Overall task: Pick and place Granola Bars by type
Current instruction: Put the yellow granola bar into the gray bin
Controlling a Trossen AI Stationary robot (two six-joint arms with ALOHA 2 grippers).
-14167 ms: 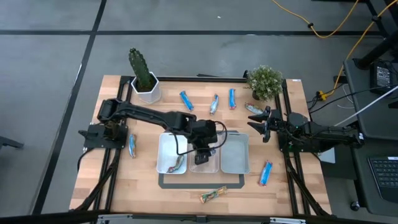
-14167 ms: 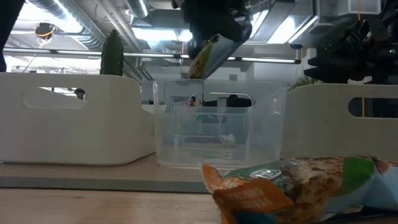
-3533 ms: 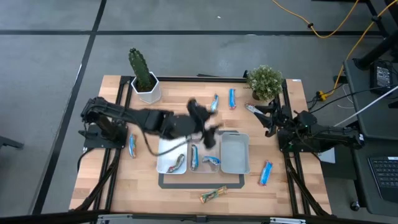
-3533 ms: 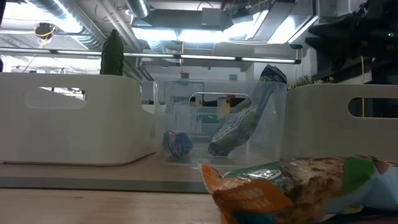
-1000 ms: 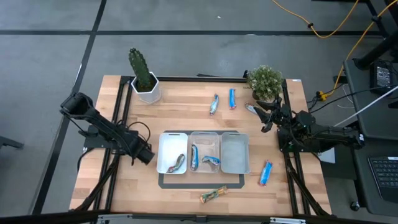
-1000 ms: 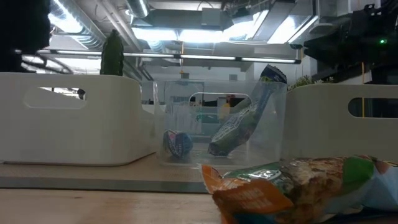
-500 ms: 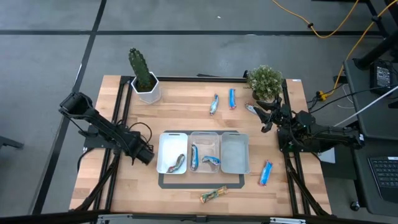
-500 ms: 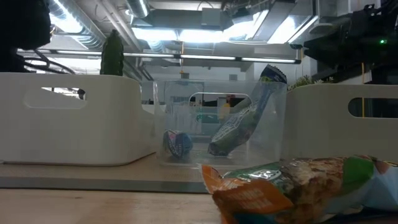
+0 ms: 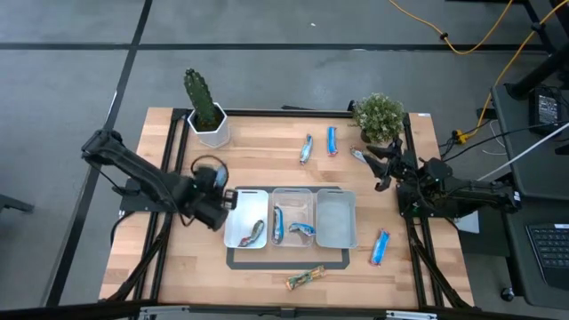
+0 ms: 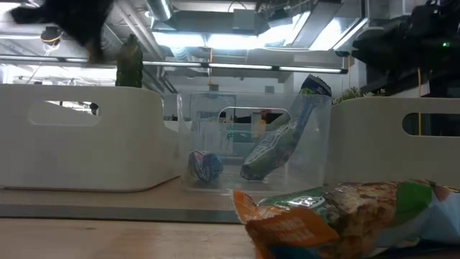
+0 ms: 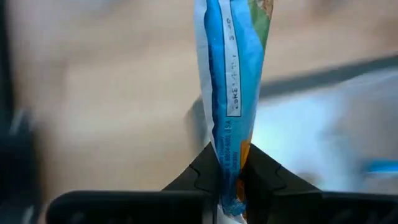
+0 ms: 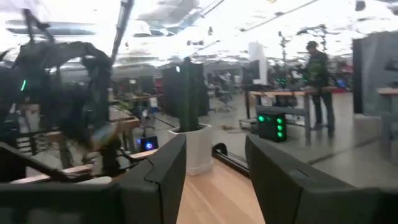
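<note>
- One blue granola bar [image 11: 231, 93] is pinched at its lower end between my left gripper [image 9: 216, 206] fingers; in the left wrist view the wrapper stands up out of the closed jaws, blue with a green-gold strip on one edge.
- Left gripper sits left of centre in the high view, just beside the left edge of the left tray [image 9: 236, 197], above the wooden table [image 9: 267, 156]. Whether it is already over the tray rim I cannot tell.
- Trays: the left tray holds one greenish-gold bar [image 9: 253, 234]. The middle tray [image 9: 293, 195] holds a blue bar [image 9: 277, 224] and a silvery-grey one [image 9: 302, 230]. The right tray [image 9: 336, 218] shows nothing inside.
- Judgement: step in hand is the carry to a tray. Blue belongs with blue, so I should aim for the middle tray, not the nearest one.
- To do it well: keep the grip firm, since I hold only the crimped end and the bar can swing. Carry high enough to clear the tray walls, centre over the middle tray, lower, then open.
- Left arm pose: shoulder at the left edge of the frame, forearm running down and right to the wrist.
- Right gripper [image 9: 380, 168] waits at the right of the high view, near the bushy plant [image 9: 378, 116], fingers apart and holding nothing.
- Loose bars remaining: two in the upper centre [image 9: 331, 140], one silvery by the bushy plant, one blue at lower right [image 9: 380, 247], one brown at bottom centre [image 9: 303, 278].
</note>
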